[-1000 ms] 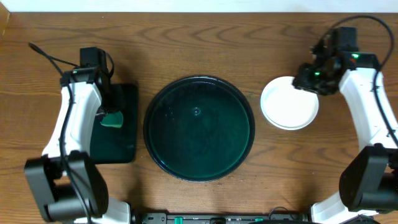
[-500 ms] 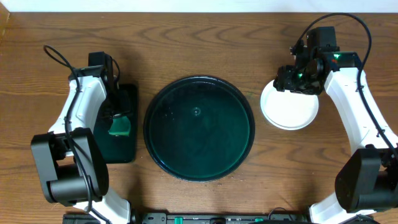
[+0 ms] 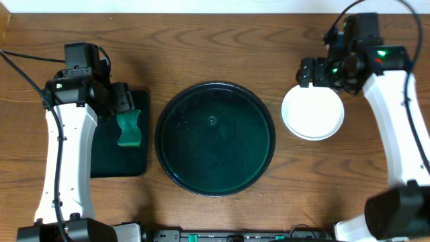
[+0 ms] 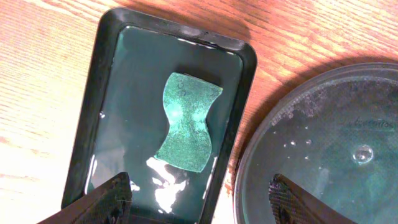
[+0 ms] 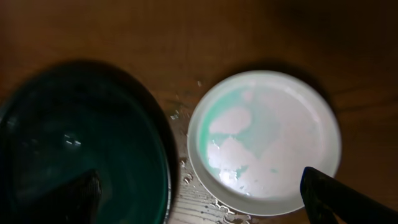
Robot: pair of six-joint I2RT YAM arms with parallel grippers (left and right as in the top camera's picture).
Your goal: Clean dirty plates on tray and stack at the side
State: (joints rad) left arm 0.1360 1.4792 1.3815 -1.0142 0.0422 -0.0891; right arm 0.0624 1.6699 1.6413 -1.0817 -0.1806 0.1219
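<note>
Left fingers [image 4: 109, 202] spread wide with nothing between them, hovering over the rectangular tray [image 4: 93, 112]; green sponge [image 4: 188, 121] lies flat in its wet bed, untouched; round dark tray [image 3: 215, 138] sits in the middle of the table [image 3: 201, 40], droplets on its floor; plates [image 3: 312, 114] sit on the table just right of the tray, clear of its rim; top one white with a wet, faintly green film; right fingers [image 5: 345, 202] wide open above them, holding nothing.
</note>
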